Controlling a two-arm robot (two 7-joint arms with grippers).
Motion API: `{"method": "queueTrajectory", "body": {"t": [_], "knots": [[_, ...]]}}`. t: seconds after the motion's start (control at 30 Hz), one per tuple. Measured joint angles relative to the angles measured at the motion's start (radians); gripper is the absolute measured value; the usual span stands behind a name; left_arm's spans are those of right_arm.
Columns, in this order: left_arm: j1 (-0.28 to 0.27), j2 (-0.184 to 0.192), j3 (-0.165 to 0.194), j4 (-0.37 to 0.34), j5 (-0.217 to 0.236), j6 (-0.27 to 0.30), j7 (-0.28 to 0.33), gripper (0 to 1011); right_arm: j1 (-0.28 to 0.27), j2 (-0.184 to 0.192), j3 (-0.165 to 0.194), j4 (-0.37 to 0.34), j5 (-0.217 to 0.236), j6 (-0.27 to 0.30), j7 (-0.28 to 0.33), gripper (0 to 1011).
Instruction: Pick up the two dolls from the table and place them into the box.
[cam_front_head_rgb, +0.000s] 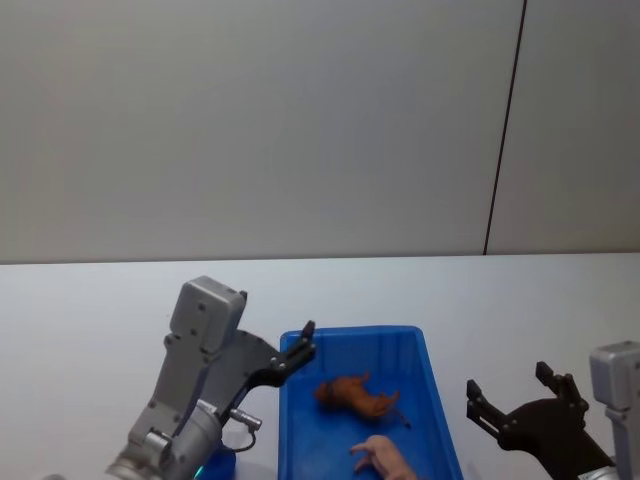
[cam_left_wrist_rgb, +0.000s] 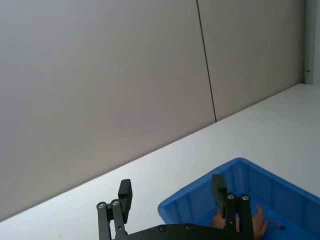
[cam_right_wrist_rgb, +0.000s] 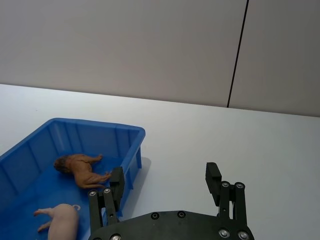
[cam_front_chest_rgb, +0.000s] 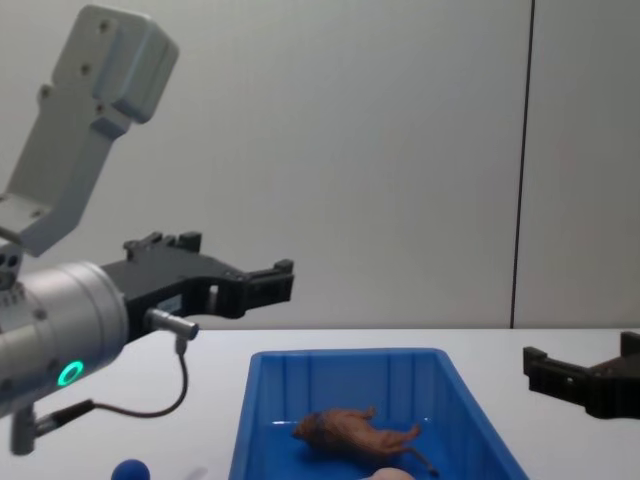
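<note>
The blue box (cam_front_head_rgb: 350, 331) stands on the white table in front of me. Both dolls lie on its floor. The brown long-bodied doll (cam_front_head_rgb: 355, 395) (cam_right_wrist_rgb: 82, 169) (cam_front_chest_rgb: 355, 432) is farther from me and the pale pink doll (cam_front_head_rgb: 385, 458) (cam_right_wrist_rgb: 62, 219) is nearer. My left gripper (cam_front_head_rgb: 300, 345) (cam_left_wrist_rgb: 171, 186) (cam_front_chest_rgb: 280, 280) hovers open and empty over the box's far left corner (cam_left_wrist_rgb: 240, 161). To the right of the box (cam_right_wrist_rgb: 90, 123), my right gripper (cam_front_head_rgb: 508, 385) (cam_right_wrist_rgb: 165, 175) (cam_front_chest_rgb: 582, 360) hangs open and empty above the bare table.
A small blue rounded object (cam_front_chest_rgb: 130, 470) (cam_front_head_rgb: 215, 465) sits on the table by the box's near left side, under the left arm. A plain wall with a dark vertical seam (cam_front_head_rgb: 505, 130) rises behind the table's far edge.
</note>
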Motion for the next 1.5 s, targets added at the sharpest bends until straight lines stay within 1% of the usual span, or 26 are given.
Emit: {"method": "queueTrajectory", "body": {"t": [0.37, 0.47, 0.57, 0.7, 0.87, 1.3, 1.33, 1.43, 1.47, 1.5], "knots": [[0.053, 0.042, -0.024, -0.048, -0.088, 0.094, 0.049, 1001, -0.007, 0.004, 0.002, -0.006, 0.002, -0.002, -0.009, 1001], [0.063, 0.05, -0.028, -0.053, -0.101, 0.11, 0.055, 1001, -0.008, 0.004, 0.002, -0.006, 0.002, -0.002, -0.01, 1001], [0.076, 0.06, -0.033, -0.058, -0.121, 0.138, 0.065, 1001, -0.009, 0.005, 0.002, -0.007, 0.002, -0.002, -0.011, 1001], [0.088, 0.068, -0.037, -0.059, -0.135, 0.162, 0.071, 1001, -0.01, 0.005, 0.003, -0.007, 0.003, -0.003, -0.012, 1001], [0.1, 0.074, -0.041, -0.049, -0.148, 0.188, 0.073, 1001, -0.01, 0.006, 0.003, -0.008, 0.003, -0.003, -0.012, 1001], [0.111, 0.073, -0.043, 0.007, -0.156, 0.222, 0.061, 1001, -0.011, 0.006, 0.003, -0.009, 0.003, -0.003, -0.014, 1001], [0.111, 0.073, -0.043, 0.012, -0.156, 0.223, 0.059, 994, -0.012, 0.006, 0.003, -0.009, 0.003, -0.003, -0.014, 1001], [0.111, 0.069, -0.043, 0.031, -0.156, 0.228, 0.05, 906, -0.012, 0.006, 0.003, -0.009, 0.003, -0.003, -0.014, 1001], [0.111, 0.069, -0.043, 0.035, -0.156, 0.229, 0.048, 906, -0.012, 0.006, 0.003, -0.009, 0.003, -0.003, -0.014, 1001], [0.111, 0.068, -0.043, 0.038, -0.155, 0.23, 0.047, 869, -0.012, 0.006, 0.003, -0.009, 0.003, -0.003, -0.014, 1001]]}}
